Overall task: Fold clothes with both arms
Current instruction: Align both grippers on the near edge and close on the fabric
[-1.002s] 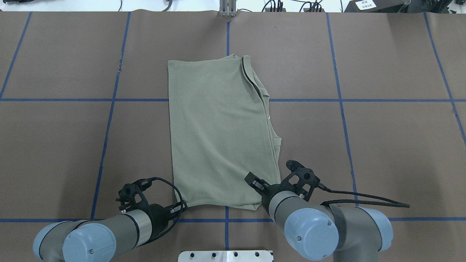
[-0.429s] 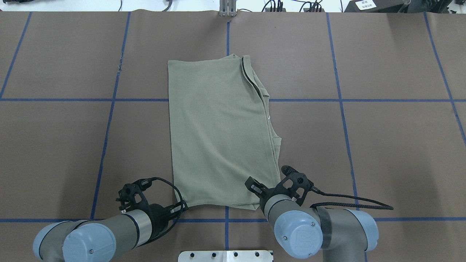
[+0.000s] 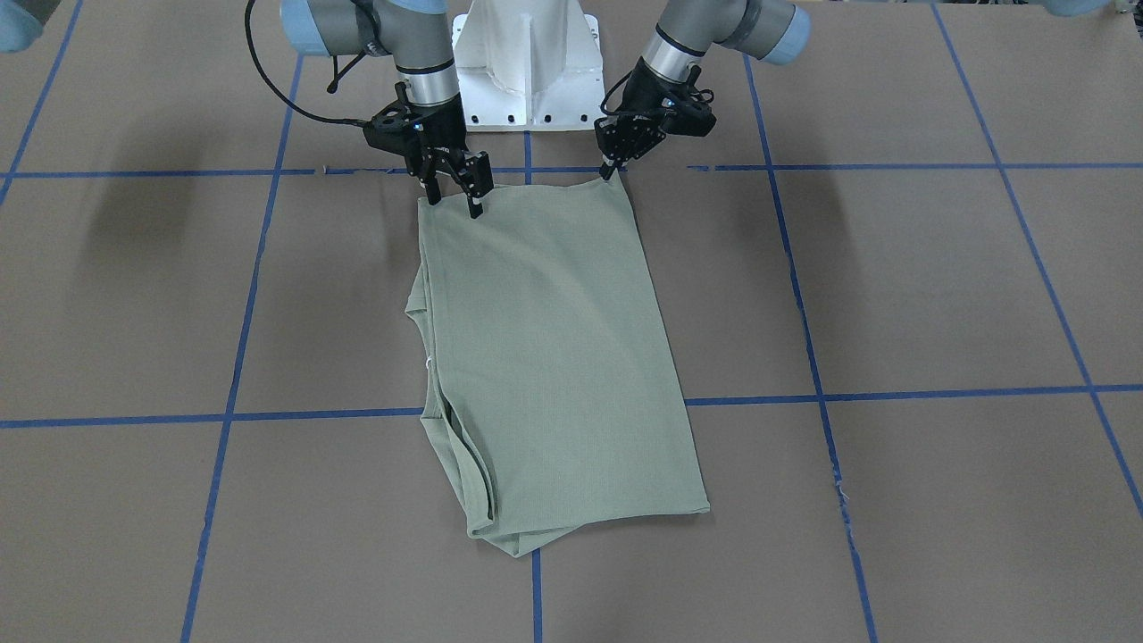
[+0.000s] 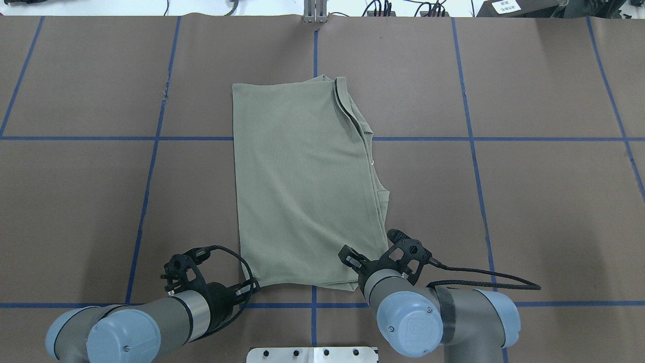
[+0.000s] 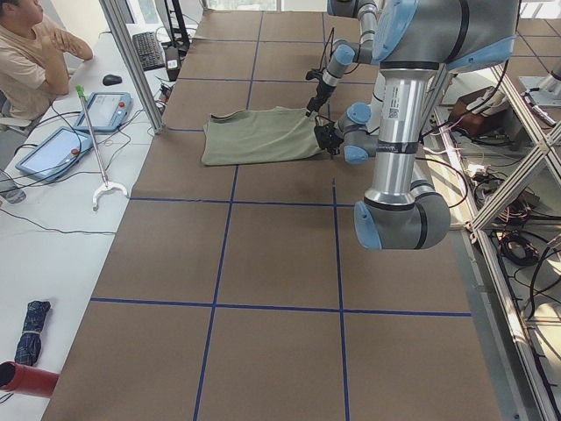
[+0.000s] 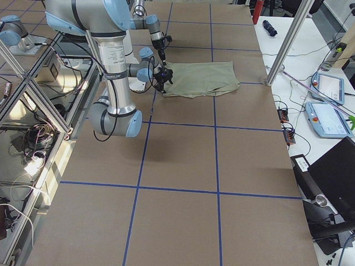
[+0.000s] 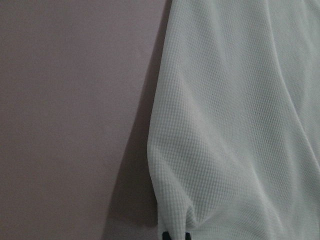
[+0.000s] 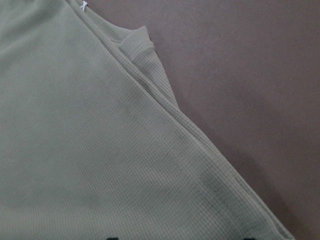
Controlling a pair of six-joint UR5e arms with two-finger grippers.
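The shirt (image 4: pixel 302 181) runs lengthwise from the robot's table edge, with the left gripper (image 3: pixel 611 172) pinching one corner and the right gripper (image 3: pixel 455 204) spread wide over the other.

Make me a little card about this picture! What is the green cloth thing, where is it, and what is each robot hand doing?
Thing: sage-green shirt, folded into a long strip
Where: flat on the brown table, collar end far from the robot
Left gripper: shut, pinching one near corner of the shirt
Right gripper: open, fingers spread at the other near corner, not pinching
Next fold: not yet done
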